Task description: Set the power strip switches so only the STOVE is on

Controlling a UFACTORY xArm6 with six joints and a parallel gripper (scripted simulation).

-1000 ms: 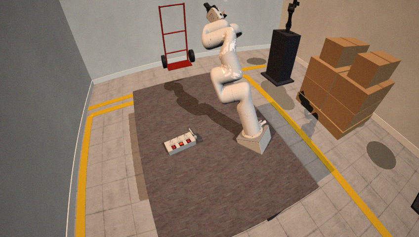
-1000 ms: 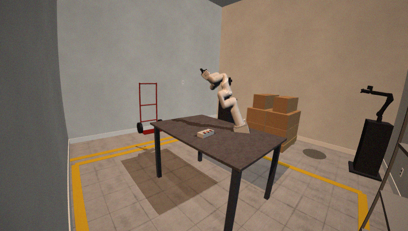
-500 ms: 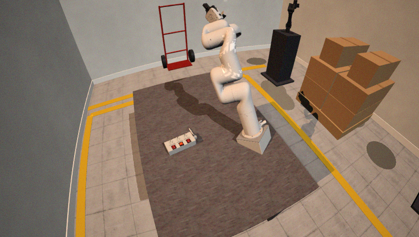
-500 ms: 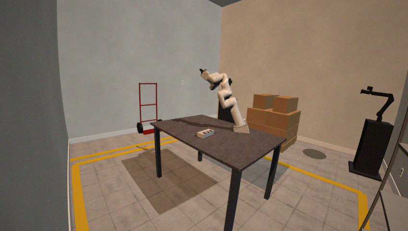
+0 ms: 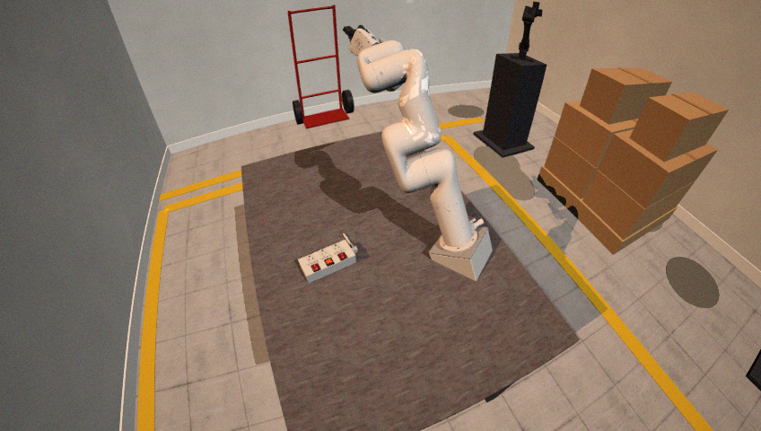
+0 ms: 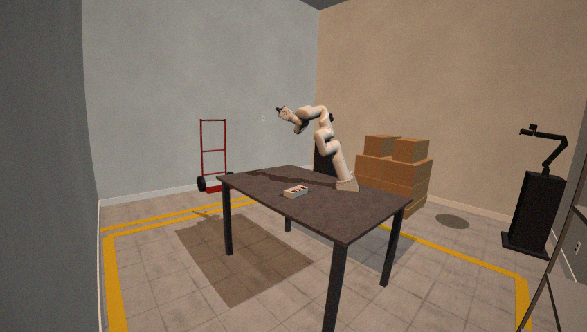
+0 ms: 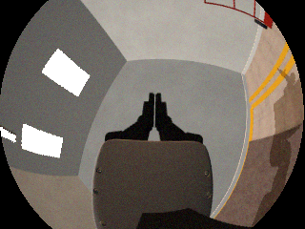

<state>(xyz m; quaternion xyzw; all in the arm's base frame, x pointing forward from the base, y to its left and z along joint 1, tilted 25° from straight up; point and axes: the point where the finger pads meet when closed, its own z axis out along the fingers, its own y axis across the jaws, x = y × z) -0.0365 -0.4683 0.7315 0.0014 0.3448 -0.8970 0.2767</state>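
Desk (image 5: 373,341) (image 6: 321,205) (image 7: 253,181): nearest corner in the exterior view stands over a dark leg (image 6: 336,283).
Power strip (image 5: 323,256) (image 6: 293,194): we find it lying flat, switch side up, near the middle of the desk, a little toward the long edge opposite the arm's base.
Switches: we count three; the middle one (image 5: 328,261) glows orange, the outer two (image 5: 315,267) (image 5: 342,256) look darker red. We cannot read the labels, so which is STOVE is undetermined.
Arm (image 5: 419,101) (image 6: 324,137): raised, its outer end high and well apart from the strip.
Jaws: together, nothing clamped, as we note at the fingertips.
Hand truck (image 5: 318,57) (image 6: 214,150): red, upright by the wall.

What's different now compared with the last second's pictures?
The gripper has moved left and lower in both the top and exterior views, the wrist swinging with it. It is shut on nothing; nothing was taken hold of. The power strip still lies flat, its middle switch still the brightest. The arm's base hasn't moved.
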